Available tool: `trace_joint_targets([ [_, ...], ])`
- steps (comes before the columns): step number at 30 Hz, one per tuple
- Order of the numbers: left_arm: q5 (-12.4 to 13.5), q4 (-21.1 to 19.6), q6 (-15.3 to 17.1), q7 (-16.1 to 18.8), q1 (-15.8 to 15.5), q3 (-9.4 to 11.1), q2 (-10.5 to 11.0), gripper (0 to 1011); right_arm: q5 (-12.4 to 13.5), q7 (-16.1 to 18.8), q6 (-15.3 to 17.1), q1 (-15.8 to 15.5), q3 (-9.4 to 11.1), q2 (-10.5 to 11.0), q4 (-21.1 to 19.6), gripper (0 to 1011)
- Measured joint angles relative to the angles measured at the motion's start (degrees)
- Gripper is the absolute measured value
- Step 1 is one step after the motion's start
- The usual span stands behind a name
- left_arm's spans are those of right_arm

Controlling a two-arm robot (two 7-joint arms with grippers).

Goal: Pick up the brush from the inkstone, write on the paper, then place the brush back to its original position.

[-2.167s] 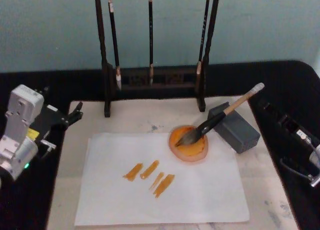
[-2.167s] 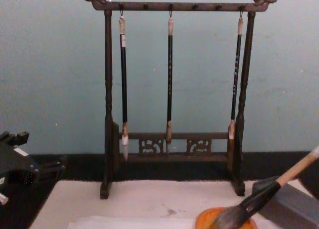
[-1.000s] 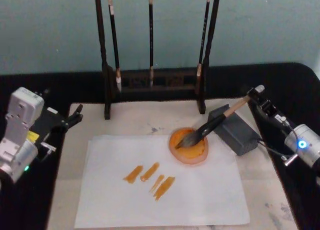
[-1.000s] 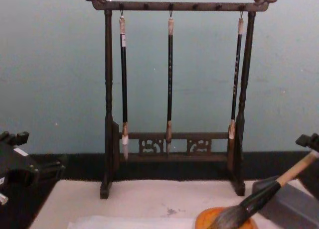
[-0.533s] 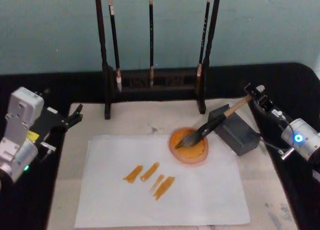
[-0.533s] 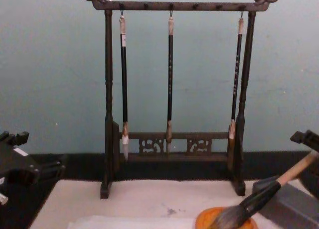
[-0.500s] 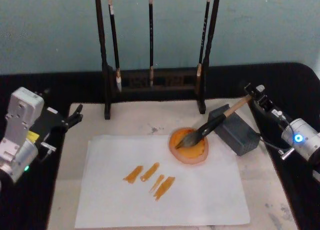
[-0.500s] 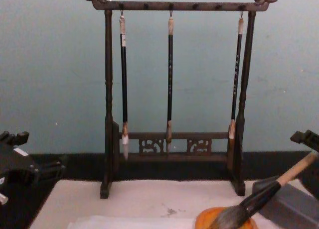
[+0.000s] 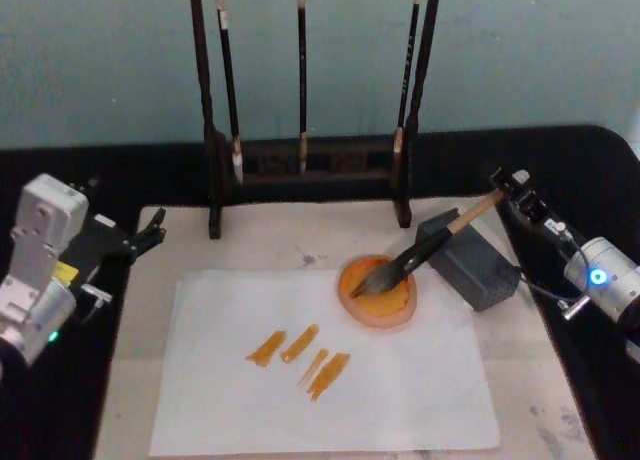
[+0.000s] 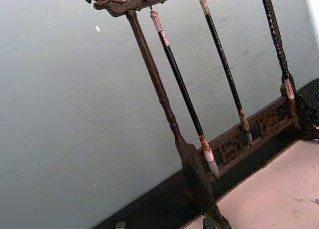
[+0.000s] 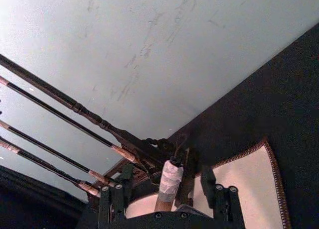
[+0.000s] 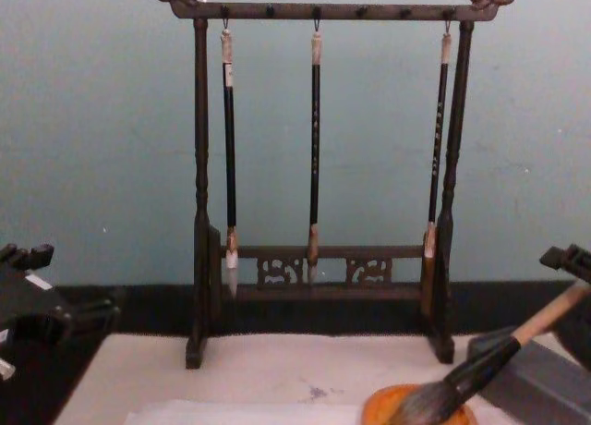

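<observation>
One large calligraphy brush with a thick tan wooden handle (image 9: 430, 242) lies slanted on the right half of the mat, and its long axis runs on a diagonal. Its bushy grey-white bristles point toward the robot's left and toward the near edge. They sit low in the small round shallow orange inkstone (image 9: 385, 305). The handle climbs away to the back right. From the chest view the brush (image 12: 489, 356) clearly tilts upward, bristle end down and cap end high. A black bulbous ferrule joins the hair to the wood, and the white-capped end is the highest part.

Partway along, the shaft crosses over a dark grey rectangular block (image 9: 478, 265) just beside the dish on its right. I cannot tell whether it rests on the block.

At the cap end, the right gripper (image 9: 506, 185) sits over the handle tip. In its own wrist view, the spread fingers (image 11: 117, 191) stand either side of the white cap with a gap on both sides, gripping nothing.

The dish overlaps the far edge, right of centre, of a thin white sheet of paper (image 9: 400, 390), which bears four short orange strokes (image 9: 298, 341) near its middle. Under it all is a cream mat (image 9: 260, 242) with grey smudges, laid on a black table (image 9: 560, 160).

Behind stands a dark carved wooden rack (image 9: 300, 168) with three thin black-shafted brushes (image 9: 301, 70) hanging from it, well clear of the large brush. The left gripper (image 9: 150, 230) hangs off the mat's left edge with its fingers parted and nothing held.
</observation>
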Motion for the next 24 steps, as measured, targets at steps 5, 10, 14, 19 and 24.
trace_joint_targets([
  [5,0.0,0.0,0.0,0.0,0.0,0.0,0.0,1010,0.0,0.0,0.0,0.0,0.0,0.0,0.0,764],
  [10,0.0,0.0,0.0,0.0,0.0,0.0,0.0,1010,0.0,-0.1,0.0,0.0,0.1,0.0,0.0,589],
  [14,0.0,0.0,0.0,0.0,0.0,0.0,0.0,1010,0.0,-0.1,0.1,-0.1,0.1,0.0,-0.1,468],
  [19,0.0,0.0,0.0,0.0,0.0,0.0,0.0,1010,0.0,-0.1,0.1,-0.1,0.1,0.0,-0.1,302],
  [24,0.0,0.0,0.0,0.0,0.0,0.0,0.0,1010,0.0,-0.1,0.1,-0.1,0.1,0.0,-0.1,181],
])
